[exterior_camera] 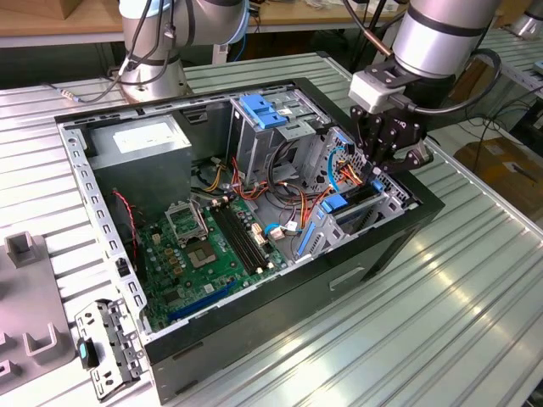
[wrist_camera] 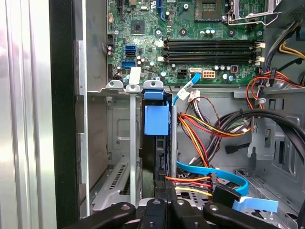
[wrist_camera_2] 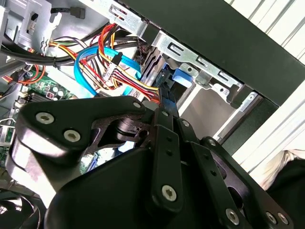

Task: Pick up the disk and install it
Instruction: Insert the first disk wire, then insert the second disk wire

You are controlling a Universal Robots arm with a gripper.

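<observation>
At right of centre in the exterior view, the pincer (exterior_camera: 386,157) hangs over the open computer case (exterior_camera: 407,229), shut beside the disk (wrist_camera: 156,143), which stands on edge in its metal bay (wrist_camera: 121,157). Seating it well likely means a straight push along the rails, clear of the cables (wrist_camera: 200,138).

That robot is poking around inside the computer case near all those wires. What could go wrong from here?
The disk stands upright between narrow metal bay rails; if it tilts, it might jam against them. The coloured cables run right beside it and could get snagged or pinched.
</observation>
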